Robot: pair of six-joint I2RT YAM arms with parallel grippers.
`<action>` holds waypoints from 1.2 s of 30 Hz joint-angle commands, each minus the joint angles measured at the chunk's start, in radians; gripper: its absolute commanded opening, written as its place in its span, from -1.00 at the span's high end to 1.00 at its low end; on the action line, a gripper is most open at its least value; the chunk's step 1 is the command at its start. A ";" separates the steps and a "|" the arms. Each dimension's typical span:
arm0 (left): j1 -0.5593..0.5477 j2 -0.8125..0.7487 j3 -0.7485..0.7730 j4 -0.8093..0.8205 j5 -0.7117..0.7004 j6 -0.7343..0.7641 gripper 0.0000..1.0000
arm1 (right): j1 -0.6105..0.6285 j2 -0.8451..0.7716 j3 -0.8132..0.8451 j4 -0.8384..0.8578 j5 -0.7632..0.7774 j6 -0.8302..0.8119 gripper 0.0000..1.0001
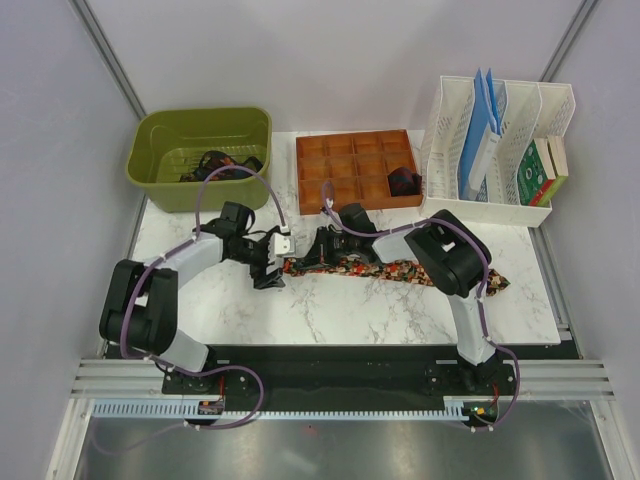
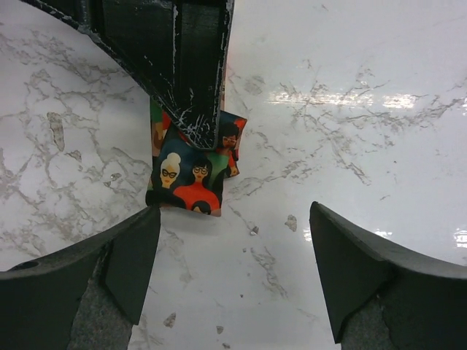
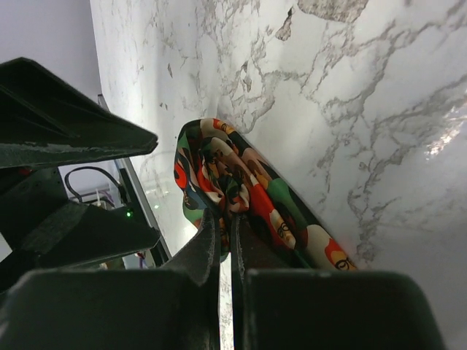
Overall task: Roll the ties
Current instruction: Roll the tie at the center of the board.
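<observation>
From above, my left gripper (image 1: 268,265) and my right gripper (image 1: 318,250) met near the middle of the marble surface (image 1: 350,310), at the left end of the speckled tie (image 1: 388,270), which lay stretched out toward the right; darker ties (image 1: 220,165) sat in the green bin (image 1: 170,190), and one dark roll (image 1: 404,182) filled a compartment of the wooden tray (image 1: 300,180). At my left wrist, my fingers (image 2: 124,255) stood spread wide, released and holding nothing; the tie's end lay just beyond them, pinched by the right gripper. At my right wrist, my fingers (image 3: 204,251) were clenched on the tie's folded end, which rested on the surface.
</observation>
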 commanded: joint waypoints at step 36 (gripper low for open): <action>-0.145 0.024 0.014 0.054 -0.191 -0.094 -0.03 | -0.002 0.016 0.034 0.030 -0.023 -0.031 1.00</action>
